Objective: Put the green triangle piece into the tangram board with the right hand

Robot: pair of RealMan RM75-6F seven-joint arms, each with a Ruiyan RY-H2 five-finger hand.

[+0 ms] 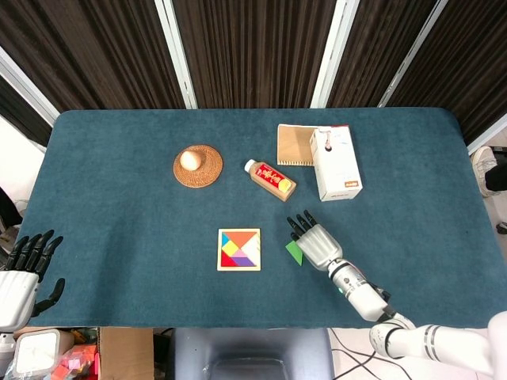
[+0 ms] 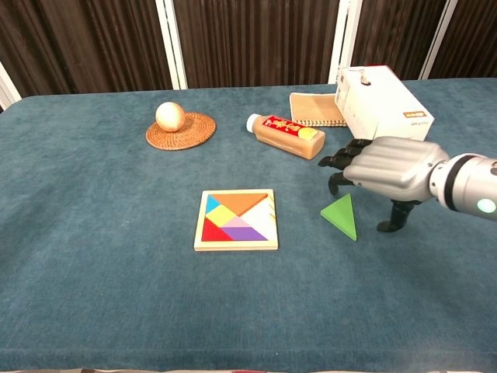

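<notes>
Dark curtains back a teal cloth-covered bench (image 2: 93, 295) where the right hand (image 2: 384, 172) hovers palm-down, fingers apart and empty, above the flat green triangle piece (image 2: 342, 216) – lying just right of the square wooden tangram board (image 2: 236, 220), whose white gap awaits it.

Toward the back left of the teal cloth-covered table (image 1: 119, 206), a round woven rattan coaster (image 1: 198, 166) bearing a pale egg-like ball (image 1: 190, 160); right of it, a brown drink bottle with a red label and white cap (image 1: 270, 180), lying on its side; further right, a white rectangular carton (image 1: 336, 163) overlapping the right edge of a tan spiral-bound notebook (image 1: 294, 145); behind, dark ribbed curtains with white posts (image 1: 253, 51).
</notes>
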